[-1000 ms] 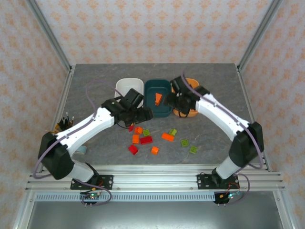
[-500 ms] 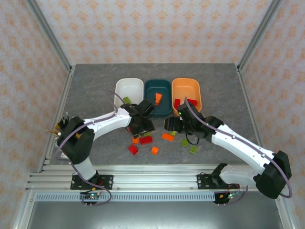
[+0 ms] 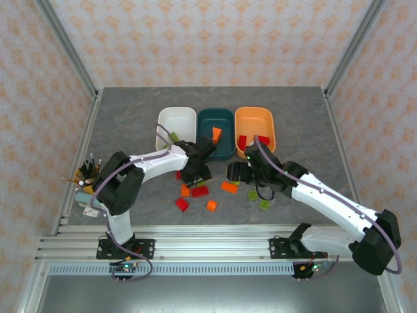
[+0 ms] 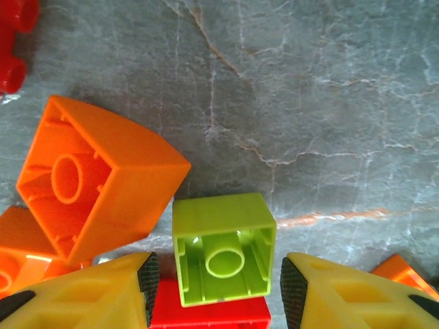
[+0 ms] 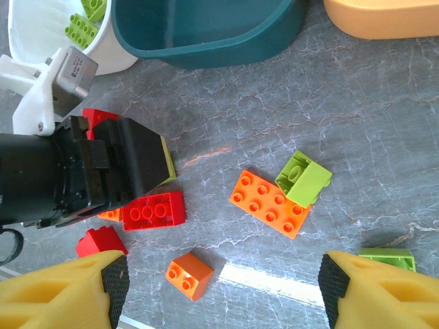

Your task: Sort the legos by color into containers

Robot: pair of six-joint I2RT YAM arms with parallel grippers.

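My left gripper point(image 4: 216, 288) is open and low over the pile, and a lime green lego point(image 4: 223, 247) lies on its side between the fingers without touching either pad. A large orange lego point(image 4: 96, 181) leans beside it and a red lego point(image 4: 212, 317) lies under it. My right gripper point(image 5: 223, 288) hangs open and empty above an orange oblong lego point(image 5: 269, 203), a lime lego point(image 5: 304, 178) and a small orange lego point(image 5: 188, 275). At the back stand the white tub point(image 3: 176, 117), the teal tub point(image 3: 225, 120) and the orange tub point(image 3: 255, 120).
Lime legos point(image 5: 86, 24) lie in the white tub, an orange one point(image 3: 215, 135) in the teal tub, red ones point(image 3: 242, 141) in the orange tub. Loose red legos point(image 3: 182, 203) and lime legos point(image 3: 264, 204) dot the grey table. A pen cup point(image 3: 86, 173) stands at the left edge.
The right arm has come down from over the orange tub to the loose legos. The left gripper has dropped from beside the white tub onto the pile, astride the lime lego.
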